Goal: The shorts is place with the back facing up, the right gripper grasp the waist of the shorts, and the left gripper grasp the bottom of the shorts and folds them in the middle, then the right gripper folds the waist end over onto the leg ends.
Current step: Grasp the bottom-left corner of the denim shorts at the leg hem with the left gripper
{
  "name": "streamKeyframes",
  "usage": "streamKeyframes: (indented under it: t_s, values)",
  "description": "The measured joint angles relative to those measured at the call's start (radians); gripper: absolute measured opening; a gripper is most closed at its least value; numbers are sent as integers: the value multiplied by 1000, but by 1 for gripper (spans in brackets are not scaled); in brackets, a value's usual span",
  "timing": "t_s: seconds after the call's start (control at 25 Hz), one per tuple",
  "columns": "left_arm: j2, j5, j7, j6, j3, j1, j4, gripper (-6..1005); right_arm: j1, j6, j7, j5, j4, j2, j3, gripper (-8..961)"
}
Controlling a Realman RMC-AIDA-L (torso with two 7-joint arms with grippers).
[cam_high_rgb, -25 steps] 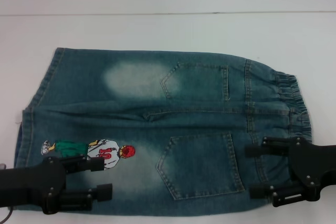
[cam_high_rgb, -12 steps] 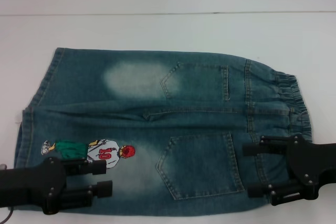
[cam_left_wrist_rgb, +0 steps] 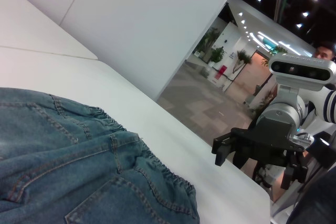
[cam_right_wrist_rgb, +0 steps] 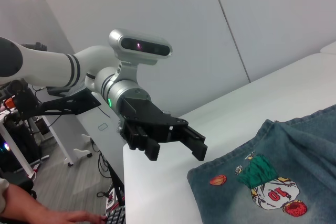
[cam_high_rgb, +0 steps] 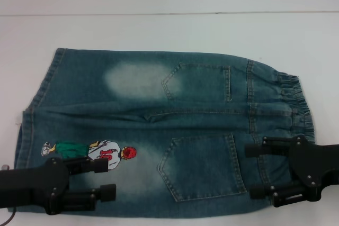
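Over near shorts point(cam_high_rgb: 159, 130) edge, both grippers, fingers apart.

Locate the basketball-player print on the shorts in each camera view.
Head view: colourful basketball-player print on the faded blue-green denim shorts, lower left, beside the left end effector.
Left wrist view: not visible.
Right wrist view: lower right.
Shared landmark: the left end effector.

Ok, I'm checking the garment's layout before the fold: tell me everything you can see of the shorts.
The shorts are faded blue-green denim, lying flat on the white table, back up. The elastic waistband points to the robot's right, the leg hems to its left. Two patch pockets, pale bleached patches and a basketball-player print show. The left gripper and right gripper are open over the near edge.
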Motion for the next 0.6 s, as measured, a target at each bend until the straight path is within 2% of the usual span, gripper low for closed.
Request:
streamKeyframes:
  t_s: [0.12,0.6]
  values:
    - [0,1,0,-3,0,0,0,840,0,0,0,0,0,0,0,961]
    - [0,1,0,0,-8,1,0,819,0,9,4,7,12,0,6,961]
